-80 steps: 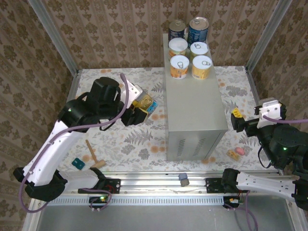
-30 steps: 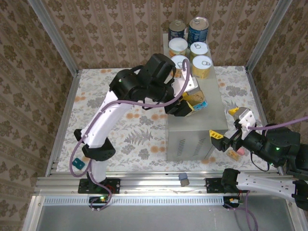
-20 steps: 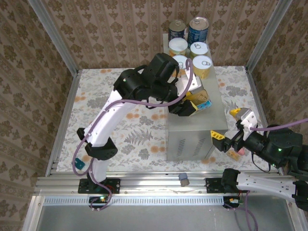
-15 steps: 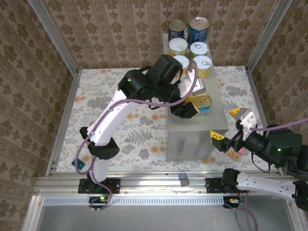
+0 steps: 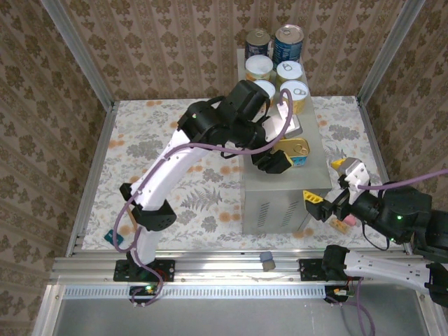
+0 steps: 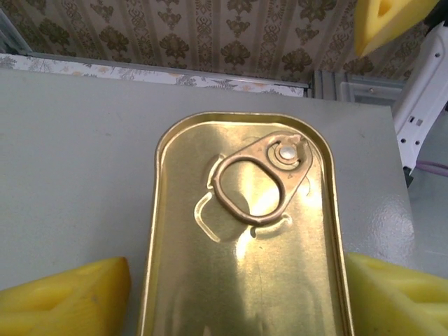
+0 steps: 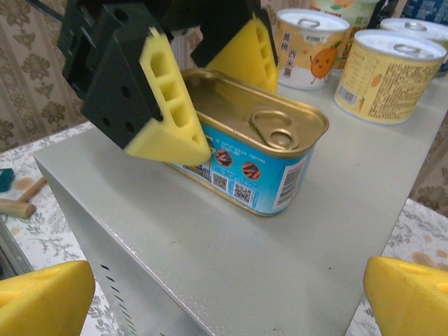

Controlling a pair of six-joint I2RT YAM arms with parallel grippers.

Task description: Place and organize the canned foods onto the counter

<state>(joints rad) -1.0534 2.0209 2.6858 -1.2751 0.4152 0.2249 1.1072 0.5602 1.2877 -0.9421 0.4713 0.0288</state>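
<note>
The flat gold-topped oblong tin [image 5: 299, 150] rests on the grey counter [image 5: 280, 189] top, its pull-tab lid [image 6: 245, 231] facing up and its blue label [image 7: 259, 178] towards the right wrist camera. My left gripper [image 5: 285, 145] straddles it, open, with a thin gap between each yellow pad [image 6: 70, 301] and the tin's sides. At the counter's far end stand two dark-blue cans [image 5: 288, 42] and several yellow cans [image 5: 294, 94], one partly behind the left arm. My right gripper [image 5: 327, 182] hangs open off the counter's right front corner, holding nothing.
A teal block [image 5: 114, 240] lies on the floral table at the near left, with a wooden mallet [image 7: 14, 203] close by. A small pink and yellow piece [image 5: 343, 222] sits under the right arm. A grey block [image 5: 267, 260] rests on the front rail. Metal posts frame the table.
The left arm carried the gold-topped tin rightwards onto the counter top, set it down and opened its jaws off it. The right gripper moved sideways and slightly down and stayed open.
</note>
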